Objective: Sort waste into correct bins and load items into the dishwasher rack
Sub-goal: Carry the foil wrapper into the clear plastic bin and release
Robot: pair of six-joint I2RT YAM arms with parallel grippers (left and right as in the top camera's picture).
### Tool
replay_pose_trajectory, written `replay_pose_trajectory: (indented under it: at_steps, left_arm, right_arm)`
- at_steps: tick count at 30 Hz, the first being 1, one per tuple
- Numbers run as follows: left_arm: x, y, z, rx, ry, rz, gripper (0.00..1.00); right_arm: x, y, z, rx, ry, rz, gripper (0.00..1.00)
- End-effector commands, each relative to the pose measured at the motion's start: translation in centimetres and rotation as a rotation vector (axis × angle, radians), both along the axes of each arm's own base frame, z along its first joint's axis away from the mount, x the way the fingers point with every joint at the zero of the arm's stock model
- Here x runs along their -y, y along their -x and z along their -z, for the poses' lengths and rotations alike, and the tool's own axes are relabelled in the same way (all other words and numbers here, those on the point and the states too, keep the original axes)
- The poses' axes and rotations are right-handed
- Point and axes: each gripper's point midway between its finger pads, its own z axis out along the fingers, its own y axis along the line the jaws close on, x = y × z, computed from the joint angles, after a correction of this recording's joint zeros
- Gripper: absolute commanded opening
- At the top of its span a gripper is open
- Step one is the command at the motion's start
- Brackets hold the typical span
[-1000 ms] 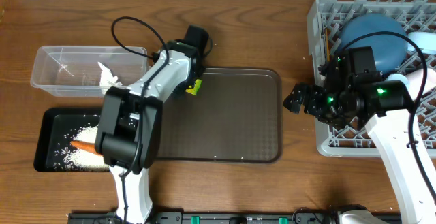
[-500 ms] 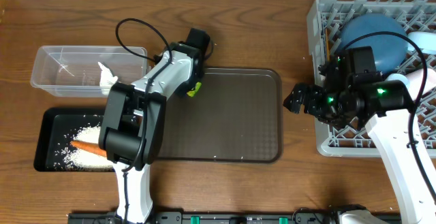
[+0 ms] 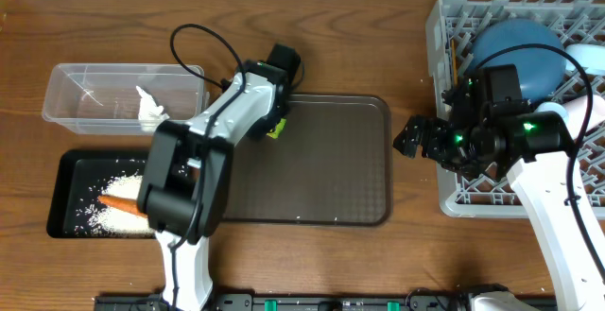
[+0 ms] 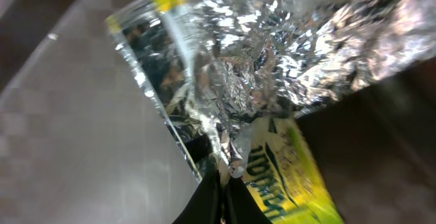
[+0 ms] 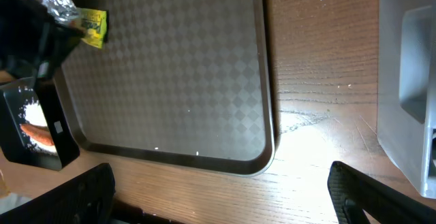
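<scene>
At the far-left corner of the serving tray [image 3: 331, 164] the left hand [image 4: 221, 186] pinches shut on the wrapper [image 4: 272, 67], likely for disposal; the right hand [image 3: 416, 142] hovers wide open, empty, off the tray's right edge.

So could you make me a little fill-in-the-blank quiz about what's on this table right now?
The left hand is shut on the crumpled wrapper; the right hand is ____.
The orange carrot lies in the ____ tray.
The white tissue sits in the ____ tub.
Missing words: open; black; clear.
</scene>
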Motion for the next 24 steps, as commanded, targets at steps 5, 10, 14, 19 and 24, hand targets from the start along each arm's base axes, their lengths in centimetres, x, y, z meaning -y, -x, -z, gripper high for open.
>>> replay_pose_trajectory:
  at_steps: [5,10,14,19,24]
  left_arm:
    - [-0.9,-1.4,-10.4,0.265,0.006,0.008,0.06]
    - [-3.4,-1.5,-15.4,0.411,-0.087,-0.038,0.06]
    - [-6.2,-1.7,-17.7,0.489,-0.166,-0.115,0.06]
    - [-10.7,-2.0,-17.6,0.488,-0.199,-0.243,0.06]
    - [-16.0,-1.6,-16.9,0.449,-0.239,-0.367,0.07]
  right_arm:
    - [-0.3,0.2,0.2,-0.009,-0.001,-0.009,0.99]
    - [-0.3,0.2,0.2,-0.009,0.000,-0.009,0.99]
    - [-0.3,0.2,0.2,-0.009,-0.001,-0.009,0.99]
    - [-0.3,0.2,0.2,-0.009,-0.001,-0.009,0.99]
    - [-0.3,0.2,0.2,-0.009,-0.001,-0.009,0.99]
